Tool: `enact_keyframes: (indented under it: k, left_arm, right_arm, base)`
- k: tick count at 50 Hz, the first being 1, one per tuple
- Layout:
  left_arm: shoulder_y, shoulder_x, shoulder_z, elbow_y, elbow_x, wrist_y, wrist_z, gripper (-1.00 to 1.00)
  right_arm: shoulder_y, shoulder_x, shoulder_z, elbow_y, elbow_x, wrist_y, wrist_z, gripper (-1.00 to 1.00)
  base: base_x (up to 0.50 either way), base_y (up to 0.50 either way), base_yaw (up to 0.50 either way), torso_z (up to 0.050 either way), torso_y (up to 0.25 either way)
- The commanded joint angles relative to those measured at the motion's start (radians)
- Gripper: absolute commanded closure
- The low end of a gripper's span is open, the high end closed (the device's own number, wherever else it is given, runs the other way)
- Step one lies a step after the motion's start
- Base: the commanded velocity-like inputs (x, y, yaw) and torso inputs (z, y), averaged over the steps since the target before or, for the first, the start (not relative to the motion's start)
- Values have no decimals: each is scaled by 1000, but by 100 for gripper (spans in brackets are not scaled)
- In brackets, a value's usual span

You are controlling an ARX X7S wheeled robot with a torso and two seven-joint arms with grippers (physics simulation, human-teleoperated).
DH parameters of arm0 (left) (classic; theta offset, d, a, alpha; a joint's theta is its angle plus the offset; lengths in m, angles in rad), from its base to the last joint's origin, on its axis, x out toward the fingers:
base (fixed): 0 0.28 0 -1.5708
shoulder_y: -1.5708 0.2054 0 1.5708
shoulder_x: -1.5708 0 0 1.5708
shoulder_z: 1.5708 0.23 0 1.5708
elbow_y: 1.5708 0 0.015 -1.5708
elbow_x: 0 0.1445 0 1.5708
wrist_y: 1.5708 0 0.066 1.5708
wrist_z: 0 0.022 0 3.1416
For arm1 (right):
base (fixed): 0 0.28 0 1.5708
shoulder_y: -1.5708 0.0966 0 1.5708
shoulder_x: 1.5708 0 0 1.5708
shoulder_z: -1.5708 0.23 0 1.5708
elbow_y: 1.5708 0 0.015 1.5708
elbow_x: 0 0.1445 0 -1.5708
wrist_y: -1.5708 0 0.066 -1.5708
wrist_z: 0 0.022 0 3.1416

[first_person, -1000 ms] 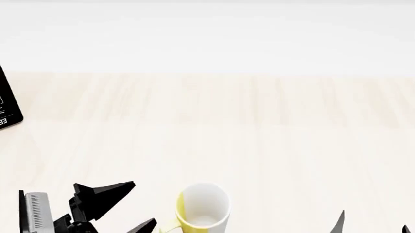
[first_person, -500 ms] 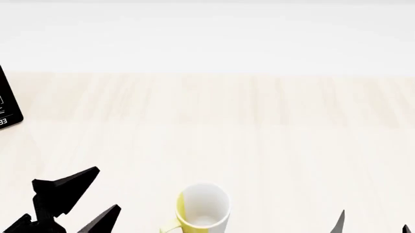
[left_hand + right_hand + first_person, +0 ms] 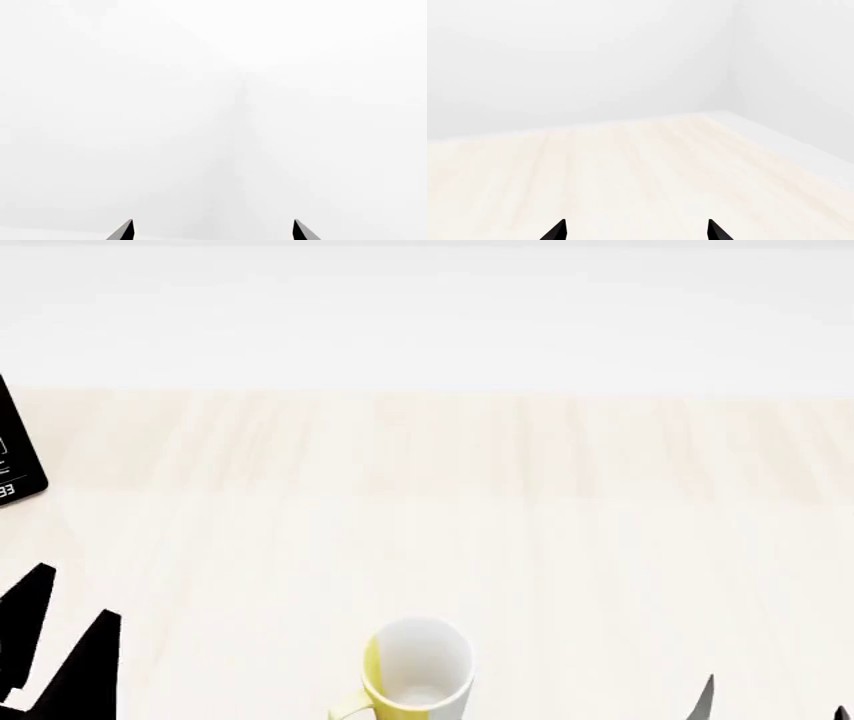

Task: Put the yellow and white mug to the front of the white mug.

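Note:
The yellow and white mug (image 3: 416, 668) stands upright on the pale wooden table (image 3: 534, 500), near the bottom edge of the head view, its yellow handle pointing toward the lower left. The white mug is out of view. Well left of the mug, at the frame's left edge, my left gripper (image 3: 80, 592) is open and empty; its wrist view shows only blank white between its tips (image 3: 213, 222). Only the two tips of my right gripper (image 3: 774, 695) show, at the bottom right. It is open, with bare table between the tips (image 3: 636, 222).
A black device with white markings (image 3: 16, 455) lies at the table's left edge. The tabletop ends at a far edge against a white wall (image 3: 427, 320). In the right wrist view the table's corner (image 3: 720, 114) shows beside white walls.
My left gripper has drawn away from the mug toward the left edge of the head view. The mug and the right gripper have stayed where they were.

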Motion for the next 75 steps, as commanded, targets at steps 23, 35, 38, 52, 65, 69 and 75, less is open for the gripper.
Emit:
enact_keyframes:
  k: [23, 35, 38, 52, 65, 69, 75]
  left_arm:
    - [370, 217, -195, 509, 253, 399, -230, -100]
    - [431, 277, -204, 535, 312, 522, -212, -100]
    - [449, 291, -214, 562, 337, 542, -222, -100]
    - [450, 270, -209, 554, 318, 551, -247, -100]
    - [434, 265, -232, 560, 318, 535, -307, -100]
    - [430, 266, -233, 554, 320, 536, -317, -100]
    - [434, 275, -247, 563, 338, 532, -348, -100]
  right_arm:
    - [-32, 12, 11, -50, 14, -7, 12, -100]
    - [-39, 15, 11, -61, 16, -8, 16, -100]
    - [-41, 16, 10, -64, 17, -10, 16, -100]
    - [-112, 34, 28, -174, 16, -26, 28, -100]
    - [-468, 20, 191, -524, -9, -250, 38, -100]
    - [-535, 3, 223, -556, -26, -312, 28, -100]
    - [-548, -4, 230, -557, -30, -333, 25, -100]
  base:
    - [0, 0, 0, 0, 0]
    - [0, 0, 0, 0, 0]
    - [0, 0, 0, 0, 0]
    - [0, 0, 0, 0, 0]
    - [0, 0, 0, 0, 0]
    - [0, 0, 0, 0, 0]
    - [0, 0, 0, 0, 0]
